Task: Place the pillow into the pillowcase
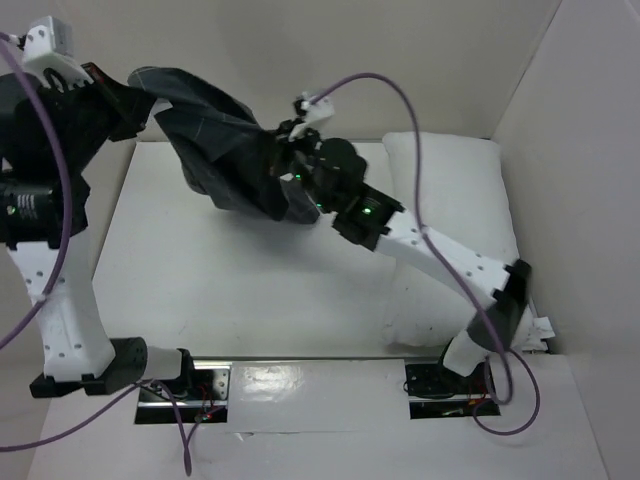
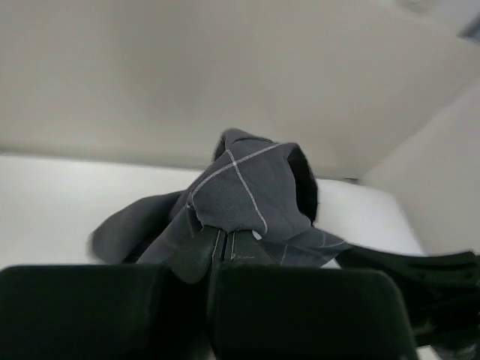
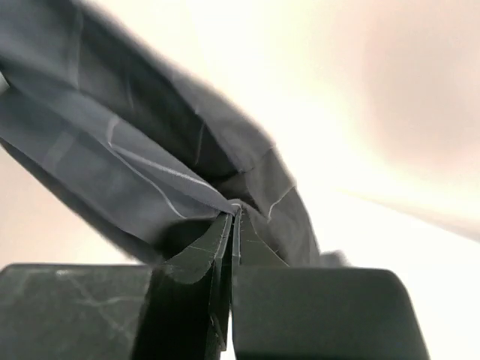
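1 camera looks down from above; 2 wrist cameras sit close, all sharing the pillowcase (image 1: 215,140).

Above my right fingers (image 3: 199,259) the pillowcase (image 3: 150,165) is blurred and runs off the picture's left edge. Right of them, my arm (image 1: 450,255) hides part of the pillow (image 1: 460,185).
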Robot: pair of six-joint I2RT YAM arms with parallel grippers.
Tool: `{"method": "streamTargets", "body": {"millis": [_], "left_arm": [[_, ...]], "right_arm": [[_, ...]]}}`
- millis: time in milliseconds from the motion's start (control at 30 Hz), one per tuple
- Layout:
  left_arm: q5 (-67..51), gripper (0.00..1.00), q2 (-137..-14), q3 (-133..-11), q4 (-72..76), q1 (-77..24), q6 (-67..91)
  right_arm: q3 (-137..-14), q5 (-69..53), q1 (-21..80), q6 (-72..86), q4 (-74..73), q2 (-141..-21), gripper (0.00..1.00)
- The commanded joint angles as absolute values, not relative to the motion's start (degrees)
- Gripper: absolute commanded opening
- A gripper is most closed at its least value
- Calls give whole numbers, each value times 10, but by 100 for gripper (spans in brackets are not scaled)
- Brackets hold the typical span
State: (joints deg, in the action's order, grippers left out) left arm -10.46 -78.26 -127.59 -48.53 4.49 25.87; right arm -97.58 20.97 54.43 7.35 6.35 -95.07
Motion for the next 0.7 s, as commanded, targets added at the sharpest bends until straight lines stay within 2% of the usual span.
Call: {"method": "streamTargets", "body": {"millis": [0,133,300,333,367,400,433,500,633,667], "left_arm": [[-226,0,-732,-1281,-412,53,279],[-312,0,-672,-1095,-314,53,324],[-332,0,-696,-956,-261,47,337],[-339,7,-731,-947,-245,36,331],[-339,29,-755,-947,-245,31,324],[-354,55,-779,-947,-262,31,314],[-354,68,-833,-966,-289,25,302],[-343,80,-874,-989,-358,25,269],[-211,80,-856,-884,-387,30,286],[-191,80,-846,-822,-387,30,296]], "right_arm": [[-899,219,524,54,137,-833,0],[-727,260,467,111,109,-708,0],[-600,244,362,165,44,-663,0],[-570,244,343,178,44,-669,0],[-560,229,296,185,36,-676,0],[-551,219,269,193,36,-682,0],[-543,210,247,200,36,-687,0],[-536,186,193,208,23,-693,0],[-544,136,149,208,18,-693,0],[-549,131,143,208,12,-693,0]]}}
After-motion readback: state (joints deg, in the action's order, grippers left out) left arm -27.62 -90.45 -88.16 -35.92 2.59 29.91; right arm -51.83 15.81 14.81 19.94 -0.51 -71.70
